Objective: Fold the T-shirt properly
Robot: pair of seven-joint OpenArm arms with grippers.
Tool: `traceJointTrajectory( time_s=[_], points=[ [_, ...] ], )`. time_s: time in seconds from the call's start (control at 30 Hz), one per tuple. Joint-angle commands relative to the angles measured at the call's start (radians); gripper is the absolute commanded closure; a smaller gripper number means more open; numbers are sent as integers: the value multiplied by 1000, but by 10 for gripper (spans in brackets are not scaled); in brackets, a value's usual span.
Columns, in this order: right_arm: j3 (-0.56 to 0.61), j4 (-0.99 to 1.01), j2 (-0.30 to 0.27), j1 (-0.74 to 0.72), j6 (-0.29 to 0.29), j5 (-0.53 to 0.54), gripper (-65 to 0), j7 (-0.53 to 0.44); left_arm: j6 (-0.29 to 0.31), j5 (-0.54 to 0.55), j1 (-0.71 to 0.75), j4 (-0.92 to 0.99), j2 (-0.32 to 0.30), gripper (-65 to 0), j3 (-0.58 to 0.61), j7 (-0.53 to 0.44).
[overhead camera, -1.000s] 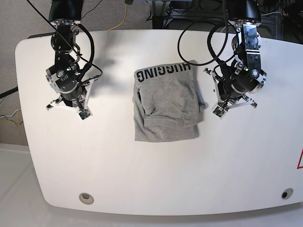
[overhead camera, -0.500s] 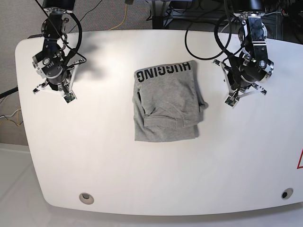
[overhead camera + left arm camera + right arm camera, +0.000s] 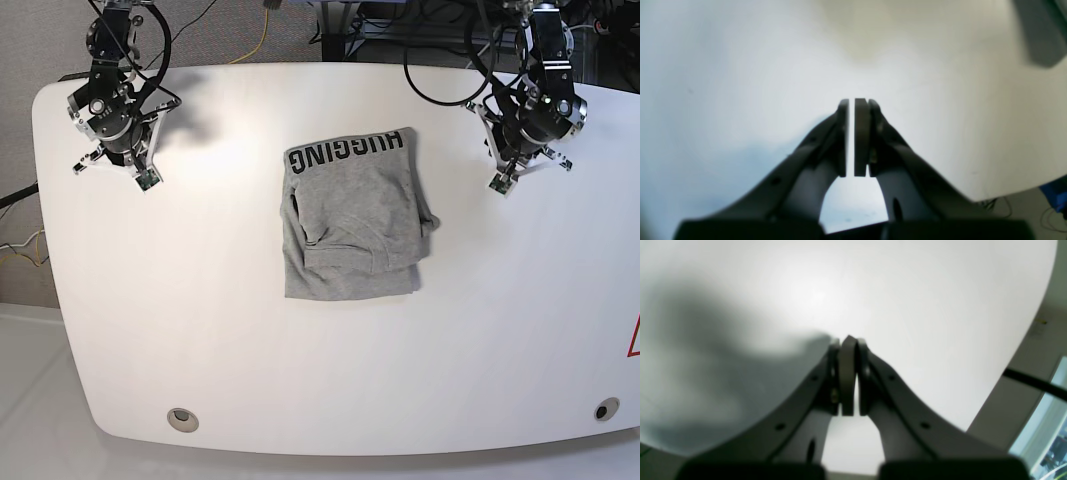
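Observation:
The heather-grey T-shirt [image 3: 352, 215] lies folded into a rough rectangle at the middle of the white table [image 3: 320, 370], with the black "HUGGING" letters along its far edge. My left gripper [image 3: 500, 182] hangs over bare table to the shirt's right, well apart from it; in the left wrist view [image 3: 851, 136] its jaws stand shut with a thin slit and hold nothing. My right gripper [image 3: 143, 178] is over the far left part of the table, also shut and empty in the right wrist view [image 3: 848, 376]. A corner of the shirt shows at the top right of the left wrist view; the shirt does not show in the right wrist view.
Two round holes sit in the table's front corners, one on the left [image 3: 181, 418] and one on the right [image 3: 602, 410]. Cables run behind the far edge. The table edge shows at the right in both wrist views.
Both arms have drawn back toward the table's far edge and outward from the shirt. The shirt has not moved.

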State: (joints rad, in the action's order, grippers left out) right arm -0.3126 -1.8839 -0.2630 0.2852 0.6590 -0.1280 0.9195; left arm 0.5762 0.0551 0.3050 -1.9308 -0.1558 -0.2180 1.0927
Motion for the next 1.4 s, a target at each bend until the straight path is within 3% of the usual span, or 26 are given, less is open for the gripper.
traceJointTrajectory(
  time_s=[0.0,0.23,0.4,0.53,0.8,1.17,1.37],
  points=[
    [-7,-19,-15,13,0,1,0,-10,0,1,41,-20,-6,-6,-21,-38],
    [-52,-21,-11,58,0,1,0,-14,3,4,136,-22,-5,-6,-71,-99],
    [-96,-23,-11,90,9,3,0,-41,55,2,202,-25,-1,-6,-113,-159],
    [-124,-21,-9,116,38,3,0,-72,84,1,233,-25,0,-6,-134,-165],
    [-165,-18,-12,177,39,3,0,-76,122,1,296,-25,26,-6,-228,-168],
    [-179,-21,-11,254,39,3,0,-81,122,-2,379,-25,37,-6,-357,-168],
    [-179,-12,-6,322,39,3,0,-155,122,-2,432,-23,65,-6,-404,-182]
  ],
)
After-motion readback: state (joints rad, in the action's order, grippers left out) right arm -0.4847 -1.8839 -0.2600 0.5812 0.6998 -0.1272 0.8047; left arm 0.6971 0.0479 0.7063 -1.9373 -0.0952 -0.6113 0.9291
